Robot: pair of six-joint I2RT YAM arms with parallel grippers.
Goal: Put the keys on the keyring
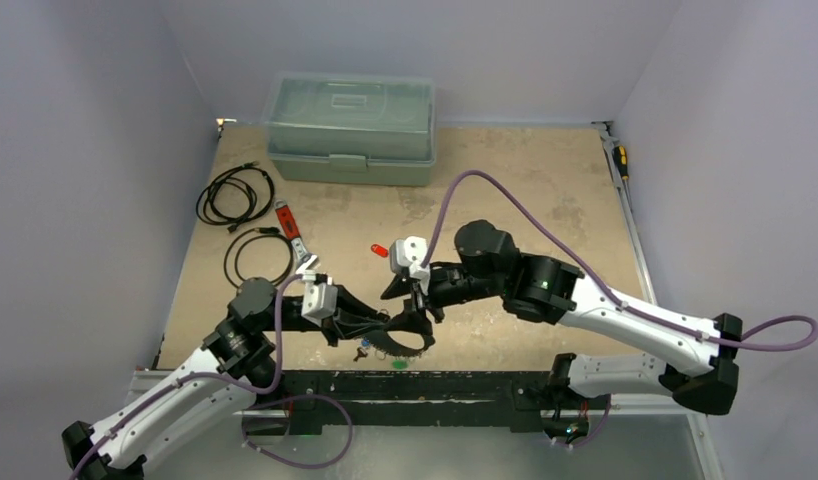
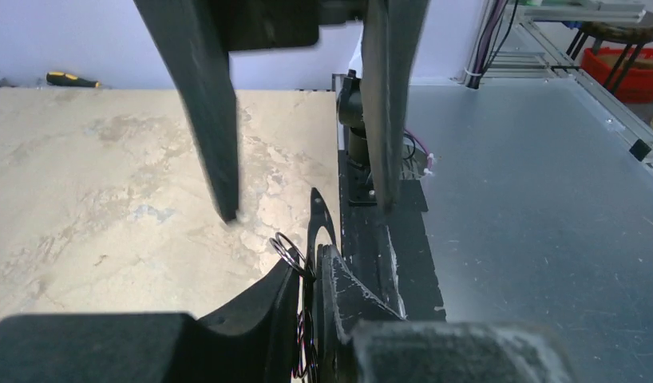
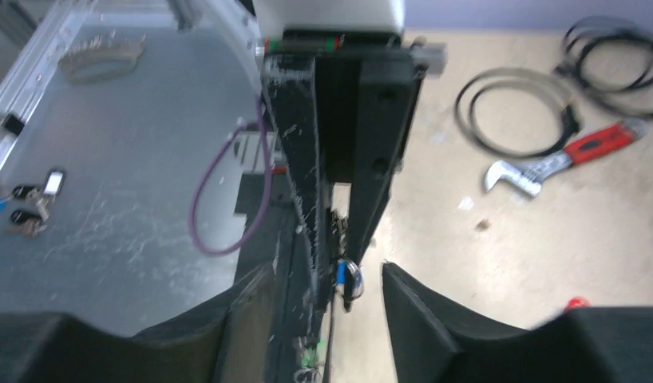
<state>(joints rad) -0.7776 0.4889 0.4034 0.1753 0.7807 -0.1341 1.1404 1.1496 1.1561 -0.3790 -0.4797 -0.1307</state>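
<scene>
- Near edge, middle: the left gripper (image 2: 307,251) has its jaws almost closed, pinching the keyring (image 2: 285,244). The thin wire loop pokes out just past the fingertips.
- A blue key (image 3: 340,275) hangs right at that ring. I cannot tell whether it is already threaded on.
- The right gripper (image 3: 327,279) faces the left one. Its jaws stand well apart and hold nothing, with one finger on each side of the left gripper's tips. I cannot tell whether it touches them.
- The step in hand looks like passing the held ring to the right gripper. To do it well:
  - The left arm should keep the ring fixed.
  - The right should close on the ring's wire.
  - The left should let go only once the right has closed on the ring.
  - A sideways tug could twist the ring out of the pinch.
- Just beside the grippers on the table by the dark near strip lie a dark key (image 1: 363,352) and a green key (image 1: 398,365), both loose.
- The right wrist view also shows spare keys (image 3: 28,215) on grey metal, well apart from the ring.
- A little farther out on the table (image 1: 545,190), a red key (image 1: 378,250) lies alone.
- Farther left are a wrench (image 1: 290,225) and two coils of cable (image 1: 235,195).
- A closed box (image 1: 350,130) sits at the far edge.
</scene>
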